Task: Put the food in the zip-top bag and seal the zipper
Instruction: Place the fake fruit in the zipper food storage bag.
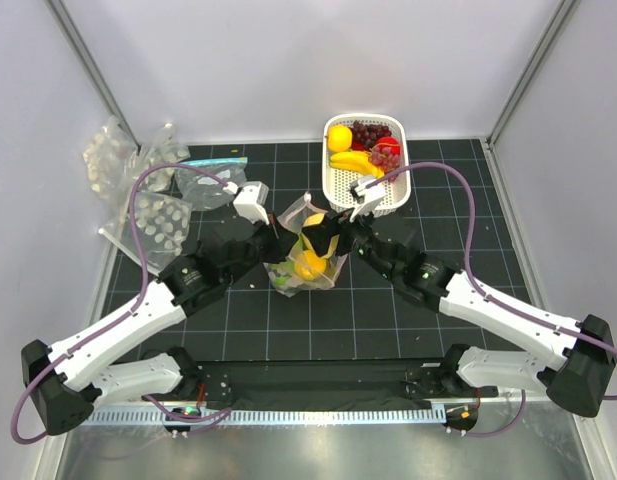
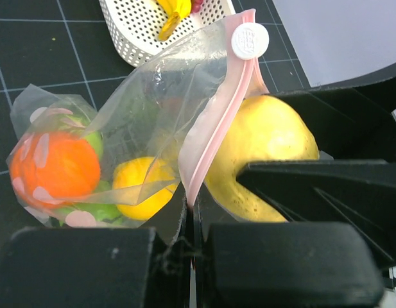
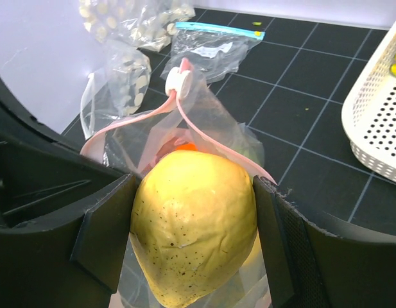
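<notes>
**Loading step: yellow fruit at the bag mouth, zipper unsealed.**

The surface (image 1: 238,330) carries the white basket (image 1: 373,195), which holds more fruit, at the far side. The zip-top bag (image 2: 140,109) sits just in front of it at centre, probably so transfers are short. The bag holds an orange fruit (image 2: 56,167) and a smaller yellow one (image 2: 143,186). The left hand (image 2: 192,237) is clenched on the mouth edge, with the zipper (image 2: 214,128) pinched between its fingers; I judge this props the mouth up and open. The right hand (image 3: 192,240) is spread wide, pads pressing both flanks of the yellow fruit (image 3: 191,212), and holds it at the pink rim, partly inside.
</notes>
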